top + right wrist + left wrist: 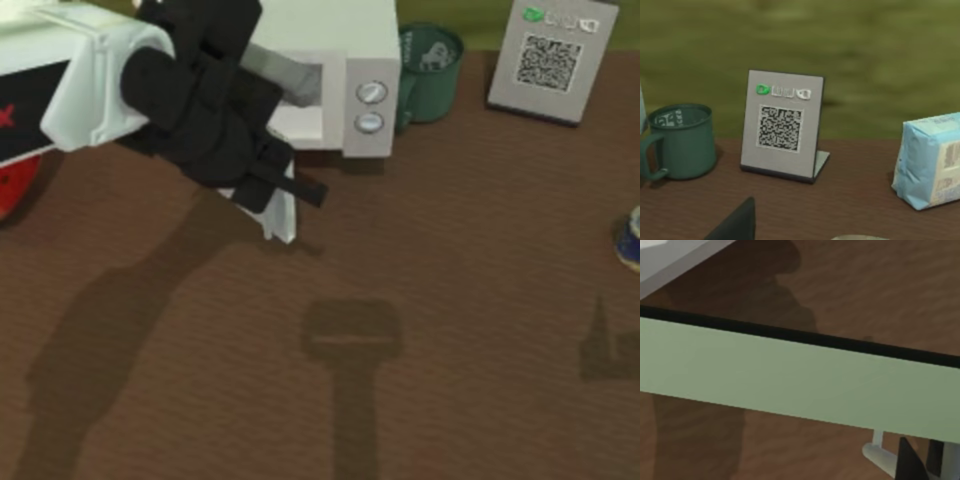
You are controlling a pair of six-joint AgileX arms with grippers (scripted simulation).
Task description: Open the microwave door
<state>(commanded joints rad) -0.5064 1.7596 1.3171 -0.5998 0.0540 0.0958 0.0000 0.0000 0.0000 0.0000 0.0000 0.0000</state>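
our left gripper (285, 190) at the swung-out microwave door (283, 218)
we cannot tell how its fingers stand; the door juts edge-on toward the table's front; behind, the microwave (340, 60) gapes at the rear; green mug (430, 60) just right; our right arm is out of sight

Not much you can actually read here. The grey sign (782, 127) has a QR code in the middle and a green logo with some white marks above it, too small to make out. The green mug (682, 140) has a pale print on its inside wall, illegible. The blue packet (930, 160) has printing too, can't read it.
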